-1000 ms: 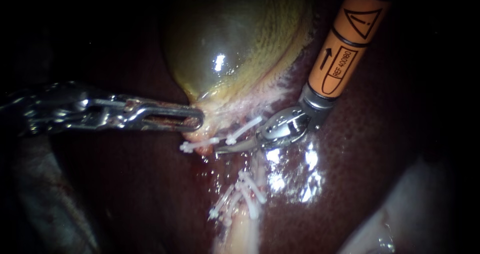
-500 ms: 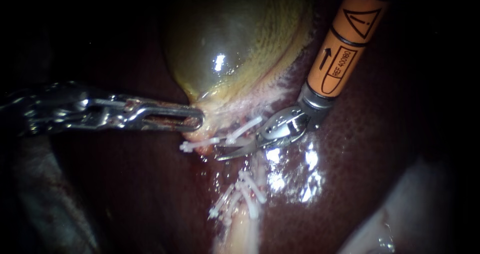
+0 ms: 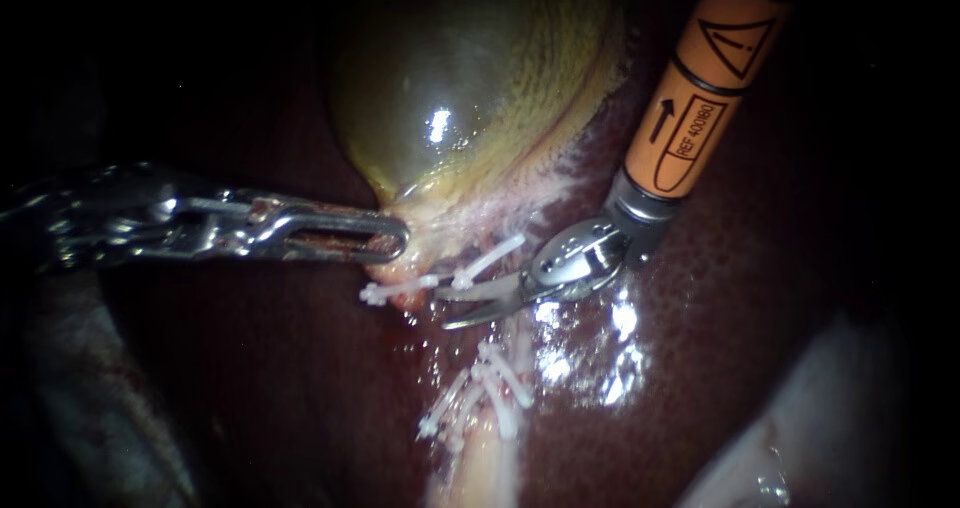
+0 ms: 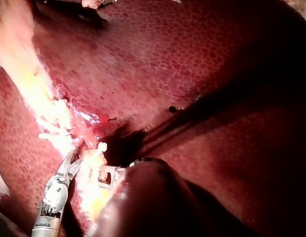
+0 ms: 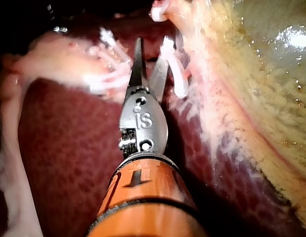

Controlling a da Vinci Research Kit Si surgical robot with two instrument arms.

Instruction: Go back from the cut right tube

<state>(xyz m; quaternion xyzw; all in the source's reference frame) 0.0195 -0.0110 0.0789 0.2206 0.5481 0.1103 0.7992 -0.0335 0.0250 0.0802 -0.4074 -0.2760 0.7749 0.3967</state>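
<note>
Right instrument (image 3: pixel 446 307) backed off slightly toward 2 o'clock, blades now spread; cut right tube (image 3: pixel 517 337) at its 4 o'clock. Risk: open blades snag clips (image 3: pixel 487 260). Left instrument (image 3: pixel 392 240) pinches gallbladder (image 3: pixel 450 98).
</note>
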